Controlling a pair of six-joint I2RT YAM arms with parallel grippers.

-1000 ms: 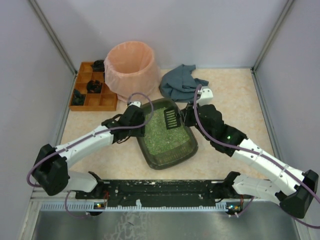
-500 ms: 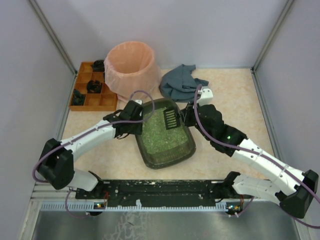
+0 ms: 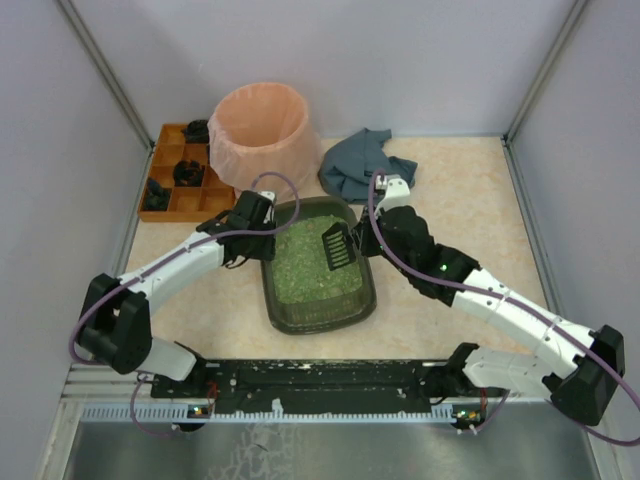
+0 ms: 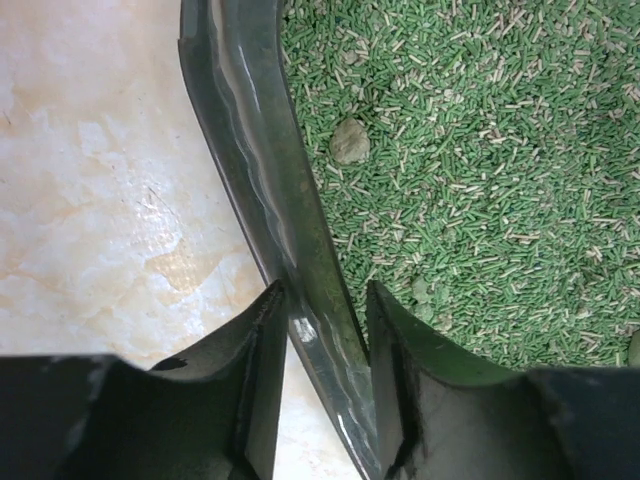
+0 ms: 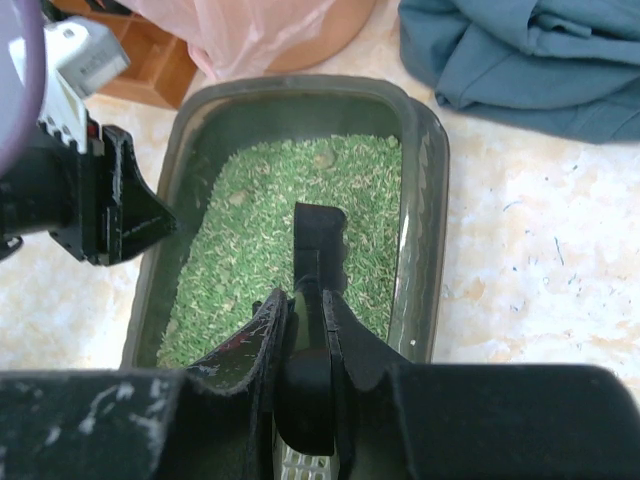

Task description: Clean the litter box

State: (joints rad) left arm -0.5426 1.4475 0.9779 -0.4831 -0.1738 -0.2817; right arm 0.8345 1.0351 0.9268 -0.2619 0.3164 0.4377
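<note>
The litter box is a dark olive-grey tray of green pellets in the middle of the table. My left gripper is at its far left rim. In the left wrist view that gripper is partly open around the rim, one finger outside, one over the litter. A grey clump lies in the pellets near the rim. My right gripper is shut on the handle of a black slotted scoop. The scoop's head hangs over the litter near the right wall.
A round pink-lined bin stands behind the box at the left. An orange compartmented tray holding dark pieces sits left of the bin. A crumpled blue-grey cloth lies at the back right. Grey walls enclose three sides.
My left gripper narrowed around the box's rim, and the box turned and slid left. My right arm carried the scoop leftward over the litter.
</note>
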